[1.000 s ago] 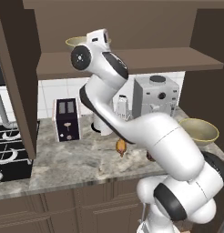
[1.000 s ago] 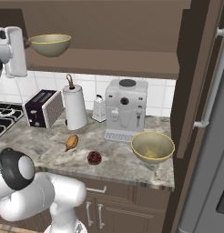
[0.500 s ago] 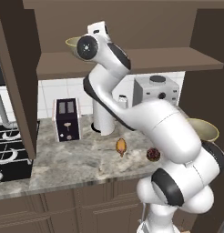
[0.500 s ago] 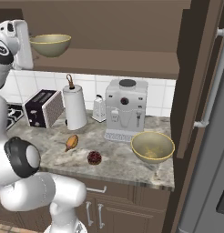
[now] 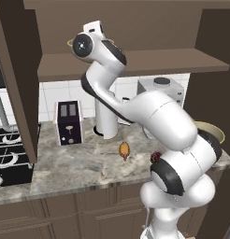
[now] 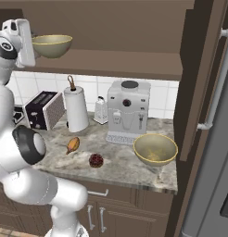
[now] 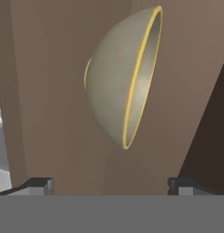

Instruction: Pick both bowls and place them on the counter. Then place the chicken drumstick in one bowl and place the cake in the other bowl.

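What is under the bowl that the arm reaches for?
The bowl stands on the dark wooden shelf. Its base is in view above the shelf edge. Below the shelf stand the paper towel roll and toaster.

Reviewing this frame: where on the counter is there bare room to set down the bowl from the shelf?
Barest patch: counter front strip between cake and the counter bowl. More open stone lies before the toaster, left of the chicken drumstick. The back is crowded: paper towel roll, grater, coffee machine.
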Controlling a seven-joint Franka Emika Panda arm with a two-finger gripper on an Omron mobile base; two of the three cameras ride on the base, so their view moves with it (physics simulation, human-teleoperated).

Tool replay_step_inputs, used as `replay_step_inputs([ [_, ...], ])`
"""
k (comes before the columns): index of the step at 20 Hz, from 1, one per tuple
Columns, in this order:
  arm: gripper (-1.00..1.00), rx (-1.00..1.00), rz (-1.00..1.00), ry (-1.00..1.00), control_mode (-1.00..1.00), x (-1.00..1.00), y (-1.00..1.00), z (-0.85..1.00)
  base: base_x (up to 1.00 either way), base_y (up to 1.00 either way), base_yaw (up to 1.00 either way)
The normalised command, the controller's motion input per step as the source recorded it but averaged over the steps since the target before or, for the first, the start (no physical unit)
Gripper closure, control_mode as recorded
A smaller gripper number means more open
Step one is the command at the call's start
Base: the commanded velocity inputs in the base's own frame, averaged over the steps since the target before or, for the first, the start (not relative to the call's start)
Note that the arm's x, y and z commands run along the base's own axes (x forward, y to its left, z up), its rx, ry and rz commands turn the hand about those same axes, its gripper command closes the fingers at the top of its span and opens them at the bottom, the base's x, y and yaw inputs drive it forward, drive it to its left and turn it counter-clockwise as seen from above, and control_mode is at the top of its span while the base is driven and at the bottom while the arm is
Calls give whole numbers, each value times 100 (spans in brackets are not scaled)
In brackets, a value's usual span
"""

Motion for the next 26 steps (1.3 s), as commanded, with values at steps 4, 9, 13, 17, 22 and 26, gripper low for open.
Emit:
replay_step_inputs([
  [4,-100,0,0,1,-100,26,22,0,0,0,0],
  [9,-100,0,0,3,-100,21,16,0,0,0,0],
  [13,-100,0,2,4,-100,19,8,0,0,0,0],
  [17,-100,0,3,4,-100,10,3,0,0,0,0],
  [22,-100,0,5,2,-100,8,0,-1,0,0,0],
  [26,-100,0,6,2,-100,11,0,-3,0,0,0],
])
